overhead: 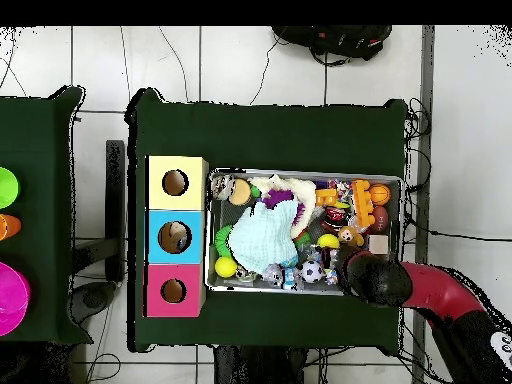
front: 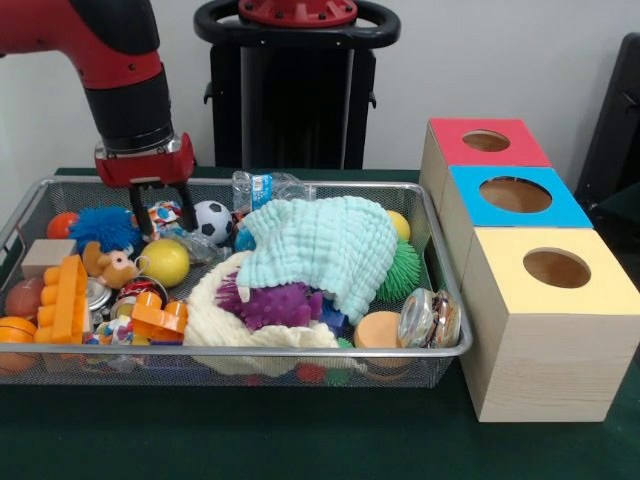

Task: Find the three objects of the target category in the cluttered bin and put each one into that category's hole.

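The cluttered bin sits on the green table, left of 3 wooden boxes. From the left in the front view: an orange brick, a blue spiky ball, and the gripper with both fingers spread, holding nothing, just above the toys. Further right lie a soccer ball, a mint cloth, then the red box, blue box and yellow box.

Silver mesh bin; mint cloth; purple spiky toy; blk/white ball; boxes red, blue, yellow tops, frame right.
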Action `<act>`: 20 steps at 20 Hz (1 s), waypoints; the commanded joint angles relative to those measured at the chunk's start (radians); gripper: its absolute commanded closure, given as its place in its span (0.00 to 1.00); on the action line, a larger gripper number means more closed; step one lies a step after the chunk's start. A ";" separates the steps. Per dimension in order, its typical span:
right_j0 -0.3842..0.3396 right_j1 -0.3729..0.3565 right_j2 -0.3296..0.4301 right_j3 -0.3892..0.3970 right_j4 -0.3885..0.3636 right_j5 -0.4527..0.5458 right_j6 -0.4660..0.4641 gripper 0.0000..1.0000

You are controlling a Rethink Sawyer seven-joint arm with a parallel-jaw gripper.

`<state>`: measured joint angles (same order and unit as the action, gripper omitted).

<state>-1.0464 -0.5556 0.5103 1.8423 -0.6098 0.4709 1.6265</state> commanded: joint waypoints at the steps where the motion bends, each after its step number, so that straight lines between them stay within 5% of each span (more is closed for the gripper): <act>1: -0.039 0.039 0.079 0.021 0.022 0.056 -0.086 0.00; 11: -0.034 0.055 0.087 0.012 0.012 0.055 -0.077 0.00; 20: 0.079 -0.033 0.018 0.117 -0.023 -0.137 0.123 0.00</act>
<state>-1.0403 -0.5522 0.5311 1.8715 -0.6118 0.4486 1.6265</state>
